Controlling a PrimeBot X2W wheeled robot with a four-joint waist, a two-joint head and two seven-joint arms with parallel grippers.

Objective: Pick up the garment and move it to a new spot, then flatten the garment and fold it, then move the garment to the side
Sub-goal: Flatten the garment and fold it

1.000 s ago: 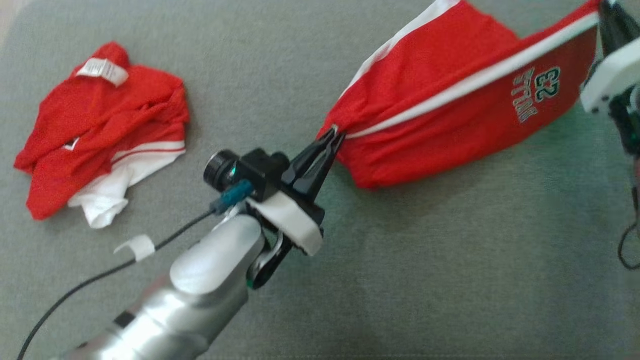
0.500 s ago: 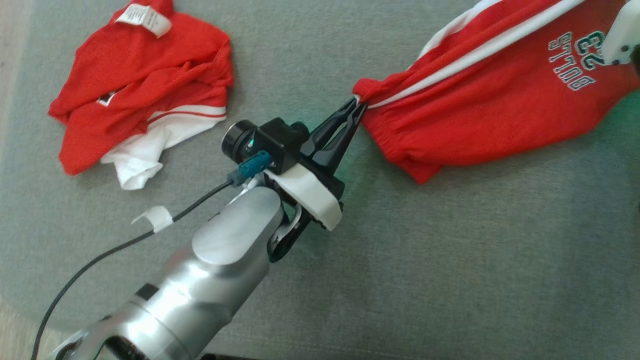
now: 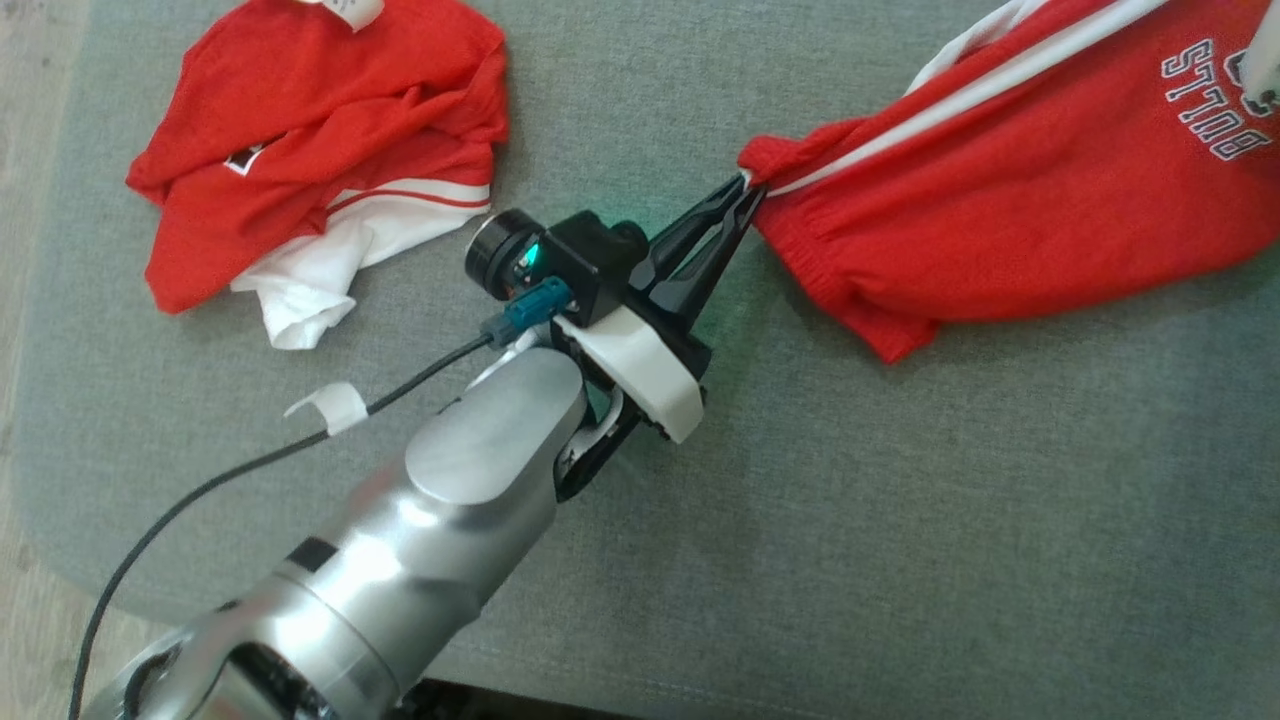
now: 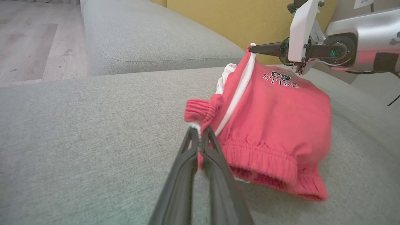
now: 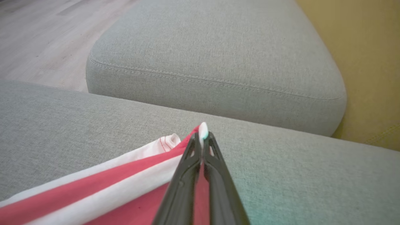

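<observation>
The garment is a pair of red shorts (image 3: 1000, 210) with a white side stripe and a "BULLS 23" print, held stretched above a grey sofa cushion (image 3: 850, 520). My left gripper (image 3: 745, 190) is shut on the elastic waistband corner, which also shows at my left gripper (image 4: 197, 132) in its wrist view, with the shorts (image 4: 275, 125) sagging onto the cushion. My right gripper (image 5: 202, 136) is shut on the striped hem end of the shorts (image 5: 109, 184); its white mount (image 3: 1262, 60) peeks in at the head view's right edge, and the right gripper (image 4: 254, 48) shows pinching the stripe.
A second crumpled red and white garment (image 3: 320, 170) lies on the cushion at the upper left. A black cable (image 3: 250, 465) trails from my left wrist. A neighbouring grey cushion (image 5: 218, 53) and wood floor (image 4: 28, 47) lie beyond; a yellow sofa backrest stands behind.
The head camera has shifted, so everything slides up and right in view. The left gripper keeps its hold on the waistband; the shorts stay stretched between both grippers.
</observation>
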